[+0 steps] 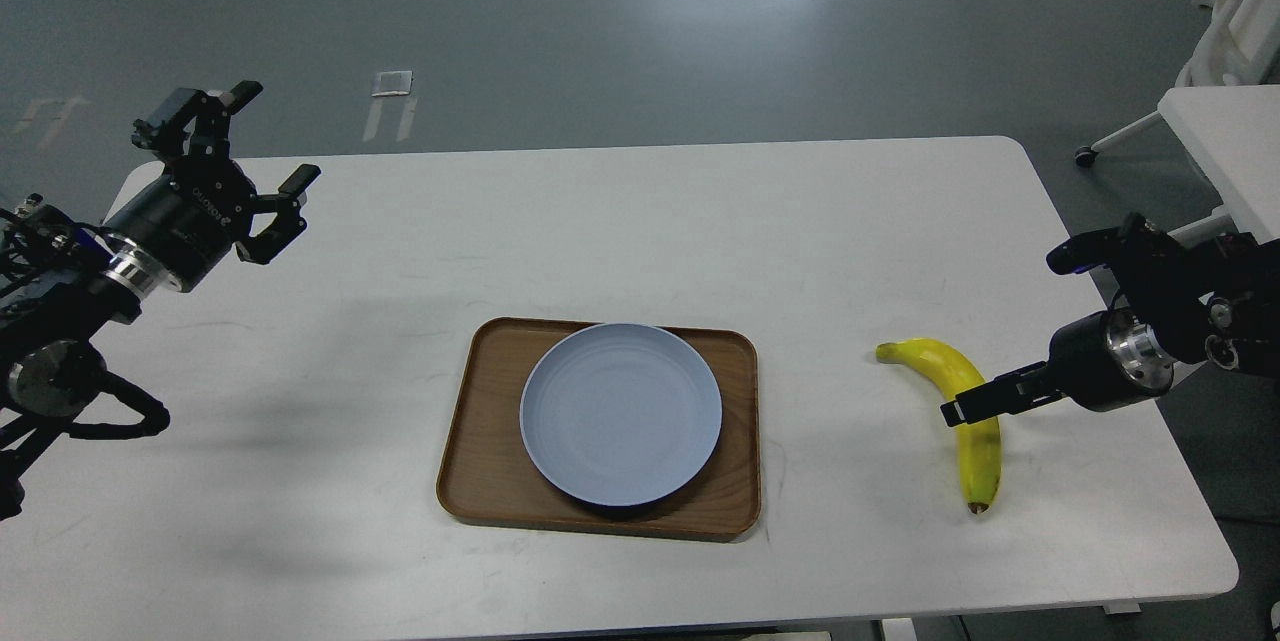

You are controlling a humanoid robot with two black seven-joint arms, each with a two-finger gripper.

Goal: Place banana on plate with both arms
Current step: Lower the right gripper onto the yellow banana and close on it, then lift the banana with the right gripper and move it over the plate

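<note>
1. White matte table (400, 561) fills the view, grey floor beyond.
2. Banana (975, 441), near right, lies flat: light, soft-skinned, easily bruised; its thick middle looks the best grip.
3. Right hand (985, 403) is at that middle; grip state unclear.
4. Centre: smooth blue-grey plate (620, 411), empty, on a brown wooden tray (480, 461).
5. Far left, left hand (245, 171) hovers, fingers spread.

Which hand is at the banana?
The right hand, over the banana's middle. The left hand hovers spread open, far across the table.
</note>
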